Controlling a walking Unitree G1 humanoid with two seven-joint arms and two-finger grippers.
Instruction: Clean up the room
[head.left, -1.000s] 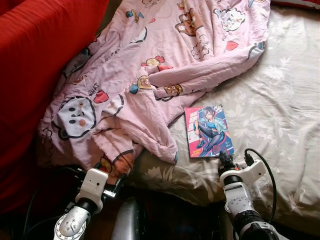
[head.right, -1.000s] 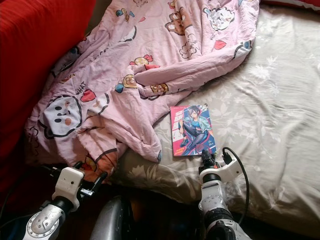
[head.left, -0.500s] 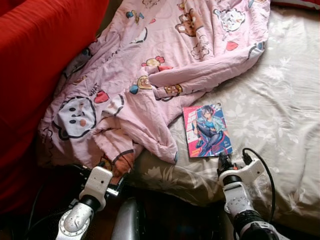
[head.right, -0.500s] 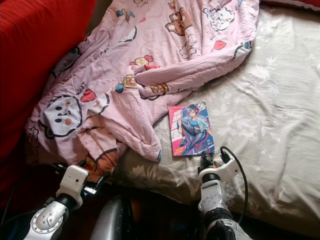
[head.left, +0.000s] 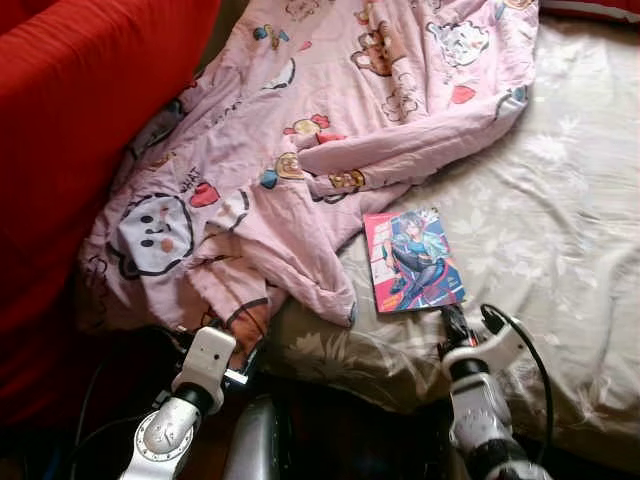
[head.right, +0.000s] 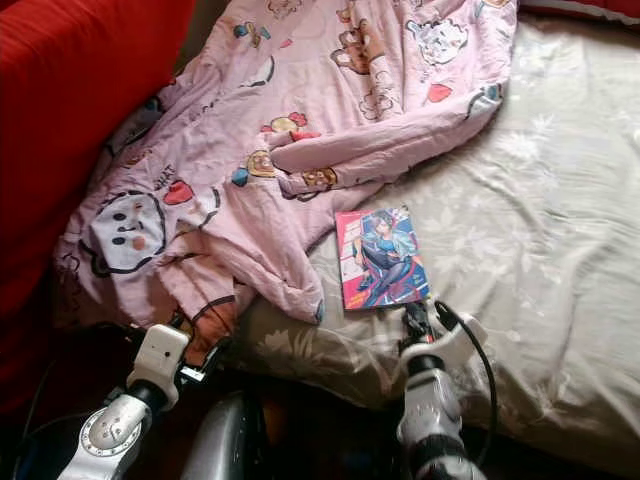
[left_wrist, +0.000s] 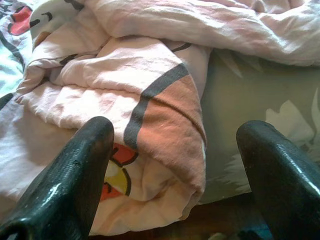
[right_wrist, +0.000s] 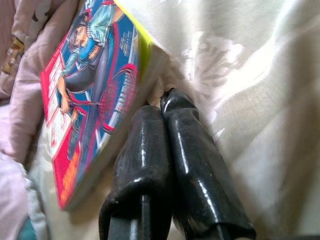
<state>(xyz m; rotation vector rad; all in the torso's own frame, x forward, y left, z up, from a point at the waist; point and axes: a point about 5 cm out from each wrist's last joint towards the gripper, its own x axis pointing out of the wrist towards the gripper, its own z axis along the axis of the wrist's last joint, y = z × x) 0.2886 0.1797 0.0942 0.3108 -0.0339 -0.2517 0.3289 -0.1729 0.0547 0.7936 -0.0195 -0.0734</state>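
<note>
Comic book (head.left: 413, 262), thin, light and bendy, lies flat on the bed (head.left: 560, 220), at 3 o'clock of the pink blanket (head.left: 300, 150). Right gripper (right_wrist: 167, 107), fingers pressed together, noses its near edge; left gripper (left_wrist: 175, 165) gapes wide at the blanket's corner.

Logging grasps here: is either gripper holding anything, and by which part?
Nothing is held. The right gripper is shut and empty at the near edge of the comic book; the left gripper is open before the pink blanket.

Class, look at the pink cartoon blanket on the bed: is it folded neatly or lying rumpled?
Rumpled. The pink blanket sprawls in loose creases, one bunched corner hanging off the bed edge.
</note>
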